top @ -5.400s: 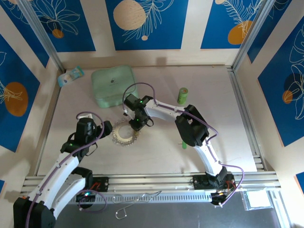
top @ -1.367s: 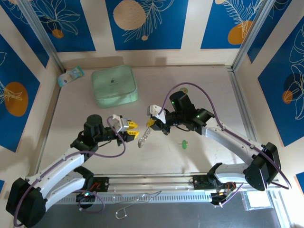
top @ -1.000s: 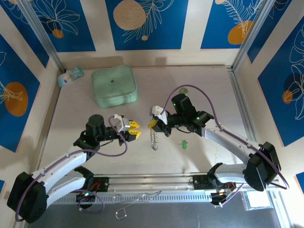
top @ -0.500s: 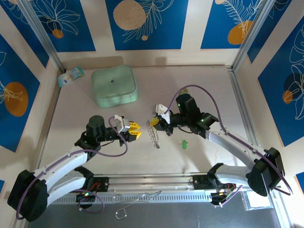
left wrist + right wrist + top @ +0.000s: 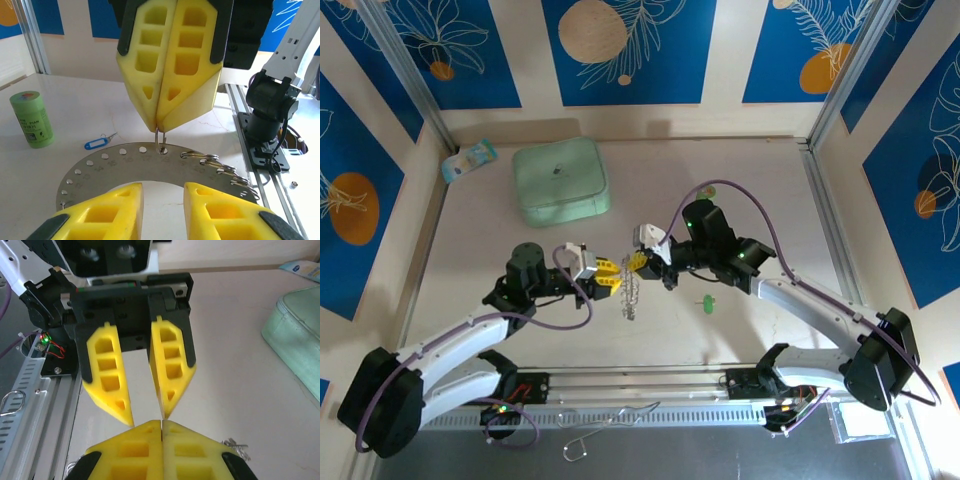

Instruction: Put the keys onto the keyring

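Note:
The keyring point(image 5: 632, 294), a flat silvery ring with small holes and several wire loops, hangs on edge above the table. My right gripper point(image 5: 634, 266) is shut on a small wire loop at its top rim point(image 5: 161, 141). The left gripper point(image 5: 611, 280) is open just left of the keyring, its yellow fingers point(image 5: 105, 212) level with the ring's hollow centre and holding nothing. In the right wrist view my shut right gripper point(image 5: 161, 426) faces the open left gripper point(image 5: 146, 418). The green-headed key point(image 5: 707, 301) lies on the table right of the ring. The blue-headed key point(image 5: 100, 143) lies beyond the ring.
A mint-green square case point(image 5: 560, 182) sits at the back left, with a small packet point(image 5: 470, 160) near the left wall. An upright green cylinder point(image 5: 31, 119) stands on the table behind the blue key. The metal rail point(image 5: 640, 380) runs along the near edge.
The right gripper lifted the keyring off the table and now holds it hanging. Over the last second the left gripper moved right, close to the ring, its jaws narrowing slightly.

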You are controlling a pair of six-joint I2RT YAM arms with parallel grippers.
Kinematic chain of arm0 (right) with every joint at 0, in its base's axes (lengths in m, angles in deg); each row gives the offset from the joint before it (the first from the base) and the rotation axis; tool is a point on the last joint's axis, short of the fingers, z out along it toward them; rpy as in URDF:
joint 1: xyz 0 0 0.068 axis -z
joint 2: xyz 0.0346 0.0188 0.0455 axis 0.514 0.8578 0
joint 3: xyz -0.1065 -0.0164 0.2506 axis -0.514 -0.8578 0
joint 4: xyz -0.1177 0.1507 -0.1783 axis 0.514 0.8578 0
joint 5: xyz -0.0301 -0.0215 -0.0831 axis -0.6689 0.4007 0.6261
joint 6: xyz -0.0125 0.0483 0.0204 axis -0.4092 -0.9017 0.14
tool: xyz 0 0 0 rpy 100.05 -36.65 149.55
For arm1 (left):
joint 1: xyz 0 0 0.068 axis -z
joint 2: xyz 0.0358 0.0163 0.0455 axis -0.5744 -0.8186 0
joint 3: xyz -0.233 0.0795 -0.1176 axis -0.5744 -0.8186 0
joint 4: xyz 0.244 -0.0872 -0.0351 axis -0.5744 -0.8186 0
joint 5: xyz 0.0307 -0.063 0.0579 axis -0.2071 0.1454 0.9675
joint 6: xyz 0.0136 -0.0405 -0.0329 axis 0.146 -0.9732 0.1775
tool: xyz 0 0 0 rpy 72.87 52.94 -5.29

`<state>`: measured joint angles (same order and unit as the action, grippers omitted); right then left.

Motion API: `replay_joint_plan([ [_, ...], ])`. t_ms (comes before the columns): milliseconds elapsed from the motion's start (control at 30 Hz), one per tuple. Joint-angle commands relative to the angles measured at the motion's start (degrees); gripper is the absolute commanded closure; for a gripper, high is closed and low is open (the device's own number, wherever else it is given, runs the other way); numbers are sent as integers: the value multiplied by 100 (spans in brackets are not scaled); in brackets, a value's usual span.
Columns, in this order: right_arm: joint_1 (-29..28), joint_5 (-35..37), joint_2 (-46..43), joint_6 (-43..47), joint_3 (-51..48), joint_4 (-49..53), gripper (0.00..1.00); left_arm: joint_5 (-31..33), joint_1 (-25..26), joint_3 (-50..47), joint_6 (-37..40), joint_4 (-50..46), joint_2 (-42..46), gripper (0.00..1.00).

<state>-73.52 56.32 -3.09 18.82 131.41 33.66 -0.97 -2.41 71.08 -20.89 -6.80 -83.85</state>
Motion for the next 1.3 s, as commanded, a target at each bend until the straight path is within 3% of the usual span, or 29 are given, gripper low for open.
replay_joint_plan([
  [0, -121, -22, 106, 97, 275, 39, 100, -190, 102, 76, -84, 285, -103, 73],
  [367, -461, 338, 481, 452, 571, 346, 100, -260, 137, 112, -76, 302, -205, 79],
  [500, -478, 324, 522, 507, 597, 401, 100, -261, 137, 129, -27, 235, -205, 89],
  [567, -474, 310, 529, 518, 598, 419, 100, -262, 135, 145, 10, 203, -209, 99],
  [667, -437, 199, 480, 480, 544, 364, 100, -248, 145, 174, 52, 170, -203, 100],
  [700, -402, 126, 453, 423, 510, 310, 98, -214, 146, 158, 56, 204, -201, 100],
  [767, -225, -138, 344, 158, 376, 95, 80, -144, 153, 92, 68, 352, -208, 100],
  [867, 243, -687, 14, -388, -14, -441, 68, 4, 155, -23, 74, 675, -253, 100],
  [1067, 991, -1253, -608, -886, -785, -1002, 66, 108, 155, -129, 98, 1339, -490, 100],
  [1267, 1128, -1103, -1015, -527, -1299, -1166, 67, -31, 152, -169, 94, 2200, -978, 100],
])
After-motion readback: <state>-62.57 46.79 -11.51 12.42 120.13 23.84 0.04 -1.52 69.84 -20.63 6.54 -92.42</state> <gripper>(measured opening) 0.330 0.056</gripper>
